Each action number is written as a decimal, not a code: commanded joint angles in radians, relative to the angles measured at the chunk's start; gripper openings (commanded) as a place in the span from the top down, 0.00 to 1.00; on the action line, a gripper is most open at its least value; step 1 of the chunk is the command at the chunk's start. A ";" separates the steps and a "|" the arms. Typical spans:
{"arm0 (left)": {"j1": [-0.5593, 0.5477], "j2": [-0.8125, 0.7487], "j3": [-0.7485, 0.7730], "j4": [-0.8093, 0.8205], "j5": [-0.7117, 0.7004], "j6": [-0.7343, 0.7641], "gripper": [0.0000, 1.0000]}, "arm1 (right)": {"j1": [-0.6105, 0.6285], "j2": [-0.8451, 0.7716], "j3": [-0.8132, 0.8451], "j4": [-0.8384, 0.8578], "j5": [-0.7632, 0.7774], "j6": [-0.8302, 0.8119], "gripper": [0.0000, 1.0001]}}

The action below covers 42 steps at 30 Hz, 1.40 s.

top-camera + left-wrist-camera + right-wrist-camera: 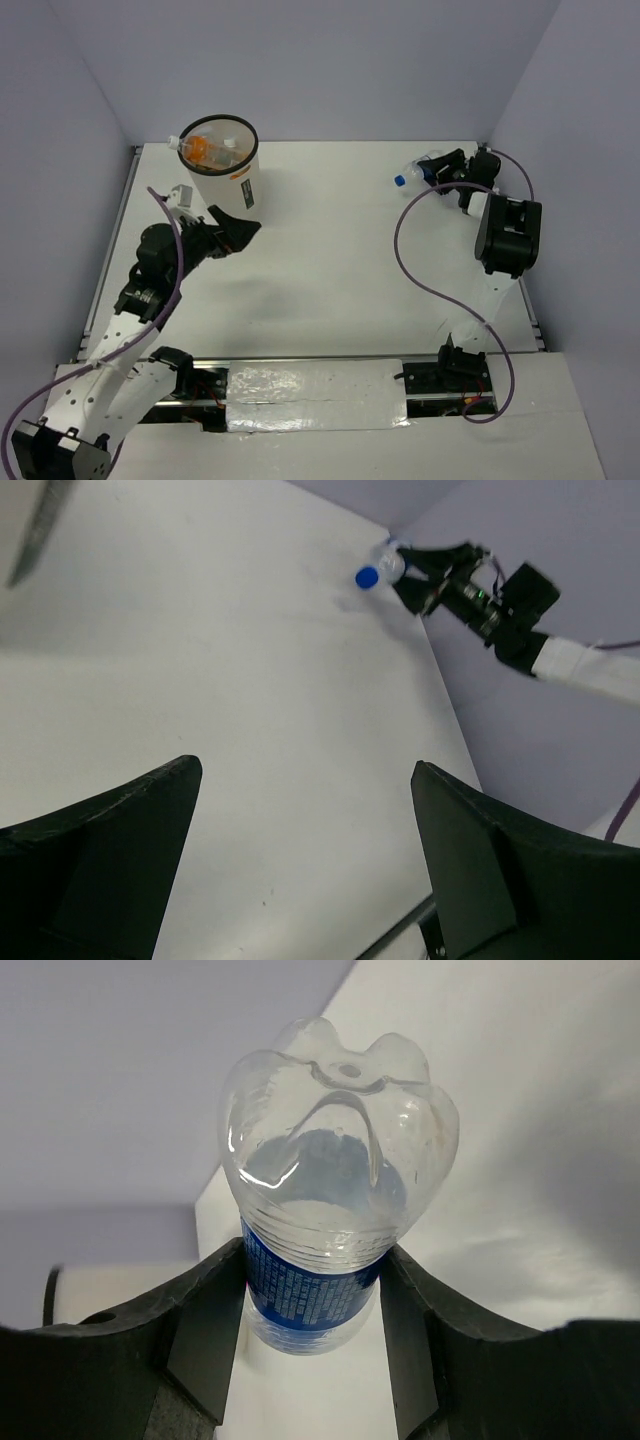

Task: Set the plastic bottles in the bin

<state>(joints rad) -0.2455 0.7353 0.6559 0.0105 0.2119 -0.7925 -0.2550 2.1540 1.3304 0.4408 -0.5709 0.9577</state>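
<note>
**Transfer of blue-label bottle [413, 174] to bin [246, 190]**

Held clenched in right claw [443, 168] at far right corner of desk [330, 270], cap toward desk centre. Lift clear, keep squeeze firm, swing across to far left, release only above rim. Avoid released left claw [236, 228] just beside bin.
</note>
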 commanded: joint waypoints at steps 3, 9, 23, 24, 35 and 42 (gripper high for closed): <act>-0.173 0.025 -0.045 0.130 0.004 -0.027 0.01 | 0.057 -0.291 -0.134 0.078 -0.246 -0.232 0.81; -0.343 0.124 -0.061 0.250 -0.075 -0.025 0.01 | 0.161 -0.523 -0.235 -0.020 -0.403 -0.397 0.82; -0.488 0.225 -0.068 0.431 -0.131 0.013 0.00 | 0.500 -0.793 -0.200 -0.448 -0.558 -0.793 0.81; -0.491 0.201 -0.078 0.422 -0.129 0.009 0.01 | 0.513 -0.786 -0.159 -0.496 -0.543 -0.816 0.81; -0.511 -0.270 -0.231 0.004 -0.368 -0.089 0.01 | 0.738 -0.443 0.335 -0.580 -0.308 -0.932 0.81; -0.512 -0.513 -0.202 -0.312 -0.500 -0.151 0.01 | 0.844 -0.221 0.648 -0.476 -0.109 -0.921 0.81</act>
<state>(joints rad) -0.7517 0.2592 0.4248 -0.1280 -0.1989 -0.9020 0.5446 1.8923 1.8847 -0.1108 -0.8005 0.0525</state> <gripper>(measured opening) 0.994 0.580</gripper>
